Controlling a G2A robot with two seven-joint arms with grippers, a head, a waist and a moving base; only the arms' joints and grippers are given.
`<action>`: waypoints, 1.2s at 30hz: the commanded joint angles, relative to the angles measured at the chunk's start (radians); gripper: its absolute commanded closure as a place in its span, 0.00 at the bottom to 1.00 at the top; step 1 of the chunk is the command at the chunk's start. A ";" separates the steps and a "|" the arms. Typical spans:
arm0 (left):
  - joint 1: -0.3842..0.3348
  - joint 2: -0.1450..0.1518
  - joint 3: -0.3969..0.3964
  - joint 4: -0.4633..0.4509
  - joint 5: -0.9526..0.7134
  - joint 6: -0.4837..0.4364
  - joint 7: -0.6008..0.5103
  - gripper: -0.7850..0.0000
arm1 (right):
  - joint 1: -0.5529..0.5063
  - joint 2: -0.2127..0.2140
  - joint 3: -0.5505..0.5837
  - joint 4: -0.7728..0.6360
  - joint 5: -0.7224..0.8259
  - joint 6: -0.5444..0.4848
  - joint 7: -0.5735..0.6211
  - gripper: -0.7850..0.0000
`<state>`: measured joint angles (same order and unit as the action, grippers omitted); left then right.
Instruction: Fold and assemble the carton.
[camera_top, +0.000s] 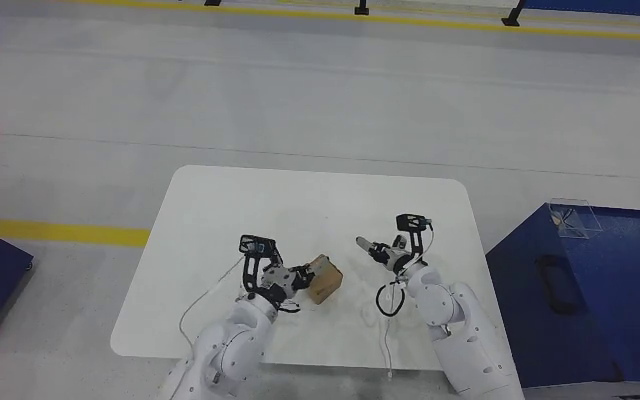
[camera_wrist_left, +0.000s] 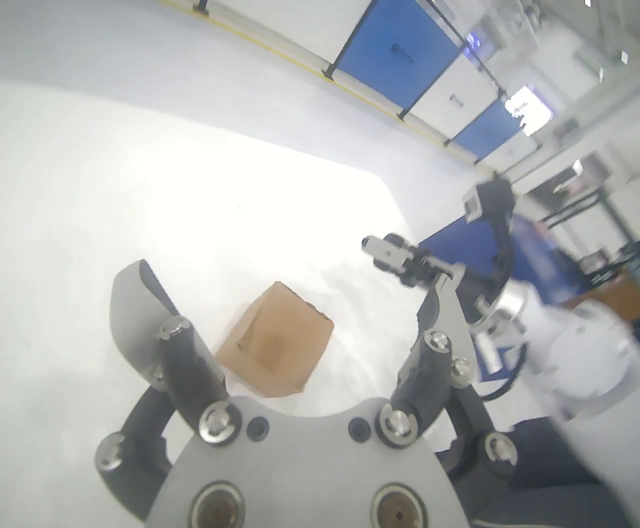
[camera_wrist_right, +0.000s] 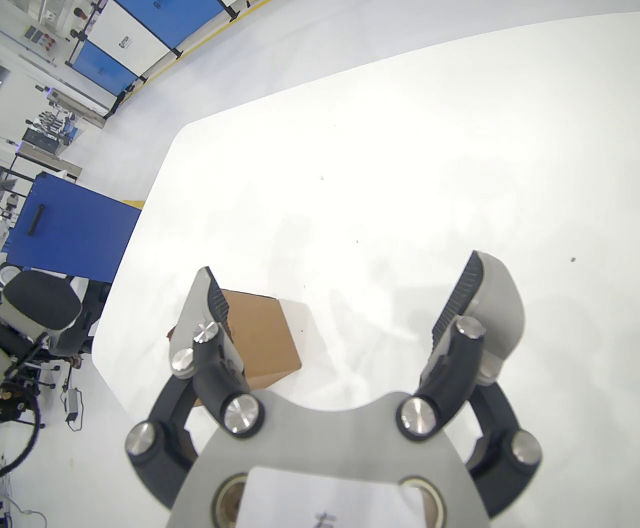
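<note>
Currently the carton (camera_top: 324, 279) is sitting on the white table (camera_top: 300, 200), toward the near edge and roughly between the two arms. It is already looking like a small closed brown box rather than a flat sheet. The left gripper (camera_wrist_left: 291, 276) is hanging well above the table just beside it on the robot's left, with its two fingers (camera_wrist_left: 142, 300) spread wide. In the left wrist view the carton is lying between and a little beyond the fingertips, and neither finger is pressing on it, so this gripper is holding nothing. From above, the gripper and the box are appearing so close together that I cannot tell whether they are touching. The right gripper (camera_wrist_right: 342, 265) is hovering over bare table on the other side of the carton, a little apart from it. Its ribbed pads (camera_wrist_right: 452, 295) are also standing wide apart and gripping nothing, and in its wrist view one finger is partly hiding the box. One face of the carton is showing a folded seam with a small slot. The box is resting flat on the tabletop, turned at an angle to the table's edges.
</note>
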<state>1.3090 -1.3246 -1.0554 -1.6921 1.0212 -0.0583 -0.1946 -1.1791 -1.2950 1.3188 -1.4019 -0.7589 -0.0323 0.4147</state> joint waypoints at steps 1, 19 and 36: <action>-0.001 0.011 0.013 0.028 0.232 -0.107 0.049 0.00 | 0.001 0.002 0.012 -0.002 0.011 0.003 0.005 0.00; -0.094 0.004 0.126 0.262 0.670 -0.111 0.120 0.00 | -0.035 0.009 0.037 -0.049 0.015 -0.005 0.006 0.00; -0.174 -0.018 0.113 0.326 0.512 -0.186 0.037 1.00 | -0.035 0.009 0.037 -0.049 0.015 -0.005 0.006 0.00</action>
<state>1.1342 -1.3429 -0.9408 -1.3626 1.5333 -0.2436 -0.1558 -1.2138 -1.2855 1.3558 -1.4513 -0.7437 -0.0377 0.4209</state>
